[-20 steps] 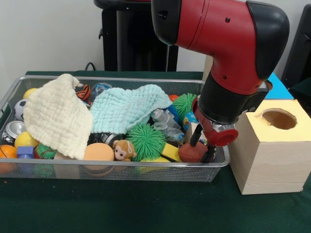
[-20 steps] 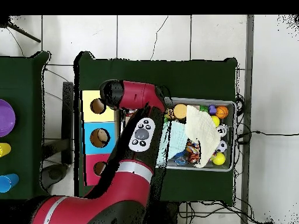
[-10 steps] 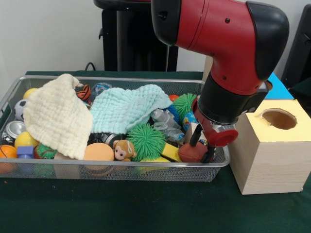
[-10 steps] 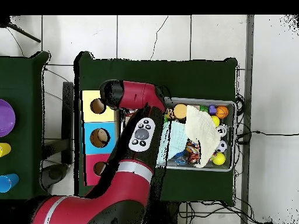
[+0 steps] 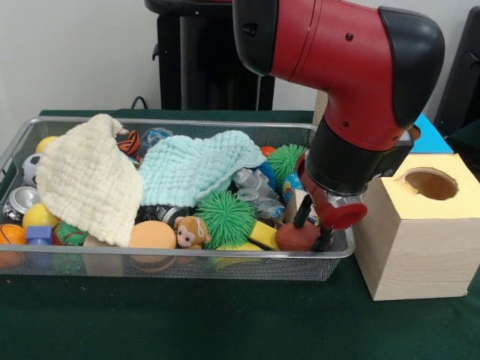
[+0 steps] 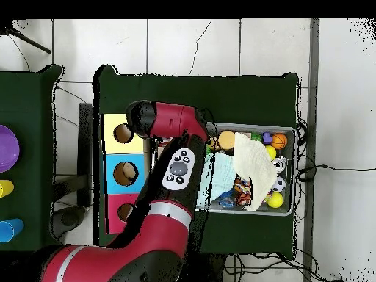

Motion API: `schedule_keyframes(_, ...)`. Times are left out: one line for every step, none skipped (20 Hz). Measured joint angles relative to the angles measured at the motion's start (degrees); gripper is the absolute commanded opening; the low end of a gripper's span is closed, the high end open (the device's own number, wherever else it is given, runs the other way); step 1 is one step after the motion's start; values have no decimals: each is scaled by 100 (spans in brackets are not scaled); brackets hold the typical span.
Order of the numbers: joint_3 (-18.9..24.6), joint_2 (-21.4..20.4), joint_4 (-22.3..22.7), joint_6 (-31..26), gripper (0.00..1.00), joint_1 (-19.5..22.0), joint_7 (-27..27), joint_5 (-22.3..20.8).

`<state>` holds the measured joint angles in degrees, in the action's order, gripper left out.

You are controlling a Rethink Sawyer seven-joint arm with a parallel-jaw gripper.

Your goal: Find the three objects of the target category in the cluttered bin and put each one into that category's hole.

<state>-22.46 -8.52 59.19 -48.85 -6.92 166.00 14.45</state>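
Right now you are working at the near corner of the wire bin (image 5: 187, 264), the end closest to the wooden box (image 5: 420, 240), with the gripper (image 5: 313, 225) lowered over the rim. Its dark jaws are standing on either side of a reddish-brown rounded object (image 5: 296, 236) resting just inside the mesh wall, and they look to be closing on it or already gripping it; whether contact is firm is hard to judge from here. That object is sitting against the bin's near wall, just beside a yellow block (image 5: 264, 235) and the green spiky ball (image 5: 225, 217).

For a clean pick, you are wanting to lift straight up before travelling sideways, since the mesh rim is touching or nearly touching the object's front and a slanted pull could snag it. Watch that the yellow block is not coming along with it.

Further in, the small monkey toy (image 5: 192, 229), the orange ball (image 5: 152, 234) and crumpled clear plastic (image 5: 255, 187) are lying loose. Behind those, the pale blue cloth (image 5: 196, 166) and the cream cloth (image 5: 86, 180) are covering much of the pile, so other targets may be hiding beneath.

Once clear, you are carrying toward the round hole (image 5: 430, 183) in the box top; in the overhead view three coloured boxes (image 6: 123, 171) are sitting in a row beside the bin.
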Motion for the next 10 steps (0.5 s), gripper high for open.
schedule_keyframes(-4, 6, 0, 6, 100, 1, 0, 1)
schedule_keyframes(-7, 12, -1, 9, 100, 1, 0, 1)
schedule_keyframes(-7, 17, -5, 13, 100, 0, 0, 1)
schedule_keyframes(-9, 22, -8, 13, 100, -2, 0, 1)
schedule_keyframes(-12, 25, -9, 14, 100, -4, 0, 1)
schedule_keyframes(-15, 30, -12, 15, 100, -8, 0, 5)
schedule_keyframes(-18, 34, -15, 15, 100, -11, 0, 6)
schedule_keyframes(-22, 40, -20, 15, 100, -17, 0, 5)
schedule_keyframes(-26, 41, -20, 18, 100, -19, 0, 5)
schedule_keyframes(-28, 41, -19, 21, 100, -22, 0, 3)
